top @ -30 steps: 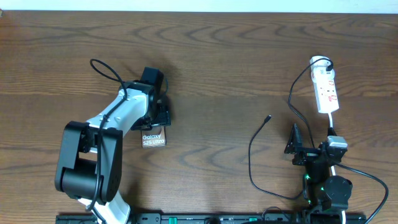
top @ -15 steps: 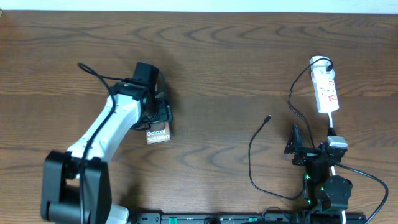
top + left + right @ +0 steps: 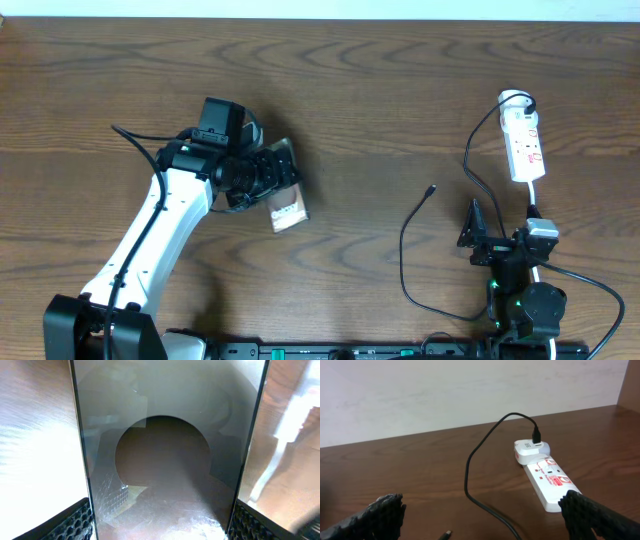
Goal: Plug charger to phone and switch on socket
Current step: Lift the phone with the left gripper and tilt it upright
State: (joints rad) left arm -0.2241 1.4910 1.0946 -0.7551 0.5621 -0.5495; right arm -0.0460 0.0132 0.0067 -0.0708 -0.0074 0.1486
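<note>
- Our left hand is clamped on the phone, with fingers on both long edges. The phone is tilted, left of the middle of the table.
- Our right hand gapes wide and holds nothing.
- Near it the charger lies loose, its plug end well apart from the phone.
- We judge only the phone's pickup done. Plugging in and switching on the socket remain.
- The phone's white lettering reads Galaxy S25 Ultra; the socket's red marks are too small to read.
</note>
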